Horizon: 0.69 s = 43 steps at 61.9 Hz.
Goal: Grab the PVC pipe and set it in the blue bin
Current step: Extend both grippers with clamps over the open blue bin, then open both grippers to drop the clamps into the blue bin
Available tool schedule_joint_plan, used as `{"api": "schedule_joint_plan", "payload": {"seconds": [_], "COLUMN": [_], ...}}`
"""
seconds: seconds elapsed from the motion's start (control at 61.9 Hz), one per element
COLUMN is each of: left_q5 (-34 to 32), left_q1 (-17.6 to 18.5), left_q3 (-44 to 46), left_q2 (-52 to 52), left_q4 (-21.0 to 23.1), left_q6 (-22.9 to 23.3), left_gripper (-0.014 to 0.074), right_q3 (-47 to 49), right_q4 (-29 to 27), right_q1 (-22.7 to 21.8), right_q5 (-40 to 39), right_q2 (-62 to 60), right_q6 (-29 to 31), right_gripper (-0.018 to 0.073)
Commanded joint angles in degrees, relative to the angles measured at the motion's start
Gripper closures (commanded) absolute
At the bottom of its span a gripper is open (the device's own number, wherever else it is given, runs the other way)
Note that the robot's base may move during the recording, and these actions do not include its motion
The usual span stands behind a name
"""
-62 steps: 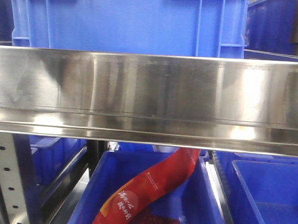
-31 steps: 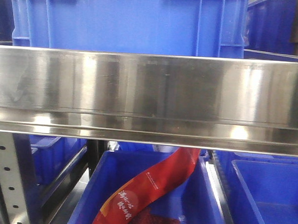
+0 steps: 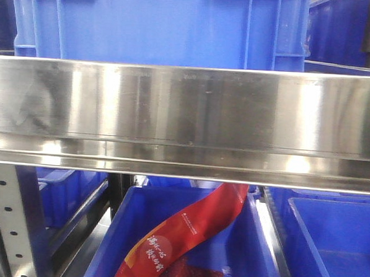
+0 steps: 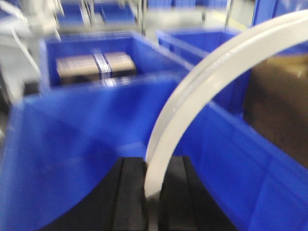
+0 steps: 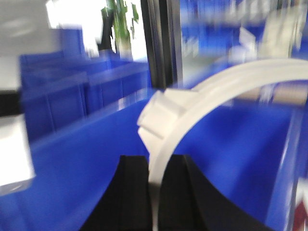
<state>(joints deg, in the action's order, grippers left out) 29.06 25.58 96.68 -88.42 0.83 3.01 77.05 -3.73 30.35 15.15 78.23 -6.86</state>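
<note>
My left gripper (image 4: pixel 153 190) is shut on a white curved PVC pipe (image 4: pixel 202 82), which arcs up and to the right over a blue bin (image 4: pixel 72 144). My right gripper (image 5: pixel 156 190) is shut on a white curved PVC pipe (image 5: pixel 211 91) with a ribbed fitting at its bend, held in front of a blue bin wall (image 5: pixel 86 159). Both wrist views are motion-blurred. Neither gripper nor pipe shows in the front view, where a steel shelf rail (image 3: pixel 186 120) fills the middle.
A large blue crate (image 3: pixel 160 25) stands on the shelf above the rail. Below, a blue bin (image 3: pixel 253 254) holds a red packet (image 3: pixel 180 237); another blue bin (image 3: pixel 334 245) sits to its right. A bin with boxed goods (image 4: pixel 94 65) lies beyond the left gripper.
The front view has barely shifted; reflections on the steel rail changed slightly. No gripper or pipe enters that view.
</note>
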Motion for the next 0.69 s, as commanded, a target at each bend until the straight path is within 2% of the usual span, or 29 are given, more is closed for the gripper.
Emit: {"api": "schedule_joint_plan", "payload": {"seconds": [0.0, 0.162, 0.517, 0.598, 0.678], "left_q5": [0.5, 2.2, 2.5, 2.5, 2.6], "left_q1": [0.3, 0.3, 0.3, 0.3, 0.3], "left_q3": [2.9, 3.0, 3.0, 3.0, 3.0], "left_q2": [-2.8, -5.0, -5.5, -5.5, -5.5], "left_q4": [1.9, 2.0, 1.5, 1.6, 1.6], "left_q6": [0.1, 0.1, 0.1, 0.1, 0.1], "left_gripper": [0.0707, 0.0707, 0.0704, 0.0647, 0.0493], "right_q3": [5.0, 10.3, 10.4, 10.4, 10.4], "right_q4": [-1.7, -2.3, -2.3, -2.3, -2.3], "right_q1": [0.2, 0.2, 0.3, 0.7, 1.4], "right_q5": [8.7, 16.7, 16.3, 16.3, 16.3], "right_q2": [3.6, 7.1, 7.3, 7.3, 7.3], "right_q6": [0.1, 0.1, 0.1, 0.1, 0.1], "right_gripper": [0.0718, 0.0718, 0.0708, 0.0637, 0.0479]}}
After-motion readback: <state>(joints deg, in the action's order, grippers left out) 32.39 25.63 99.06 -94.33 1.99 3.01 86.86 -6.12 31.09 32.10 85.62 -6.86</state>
